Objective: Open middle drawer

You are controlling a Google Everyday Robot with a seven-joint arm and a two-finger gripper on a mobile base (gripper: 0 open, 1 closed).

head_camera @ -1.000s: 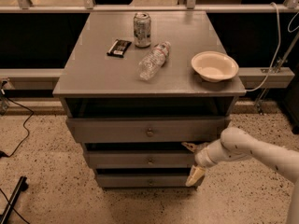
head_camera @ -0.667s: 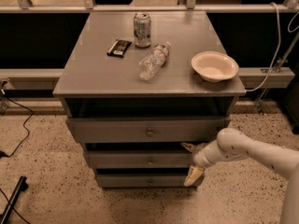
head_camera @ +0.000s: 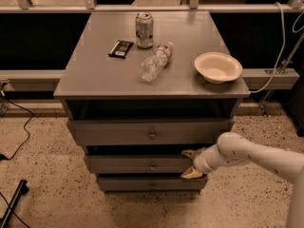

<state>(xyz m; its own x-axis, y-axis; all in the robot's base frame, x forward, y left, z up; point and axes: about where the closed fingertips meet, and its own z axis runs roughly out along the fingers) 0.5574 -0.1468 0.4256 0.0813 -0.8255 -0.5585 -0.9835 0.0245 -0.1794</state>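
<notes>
The grey cabinet [head_camera: 95, 87] has three drawers. The middle drawer [head_camera: 133, 164] has a long, low front with a small round knob [head_camera: 152, 166] at its centre. It sits between the taller top drawer [head_camera: 118, 133] and the lowest drawer [head_camera: 128, 183]. My gripper [head_camera: 190, 164] is at the right end of the middle drawer's front. It is open, with one tan fingertip [head_camera: 189, 153] at the front's top edge and the other at its bottom edge. My white arm [head_camera: 247, 156] comes in from the right.
On the cabinet top are a soda can [head_camera: 144, 30], a dark snack packet [head_camera: 120, 48], a lying plastic bottle [head_camera: 156, 61] and a white bowl [head_camera: 218, 67]. Speckled floor surrounds the cabinet. Cables lie at the left. A dark panel and rail run behind.
My gripper has shifted slightly left onto the middle drawer's right end, and its fingertips stand closer together. The drawers have not visibly moved.
</notes>
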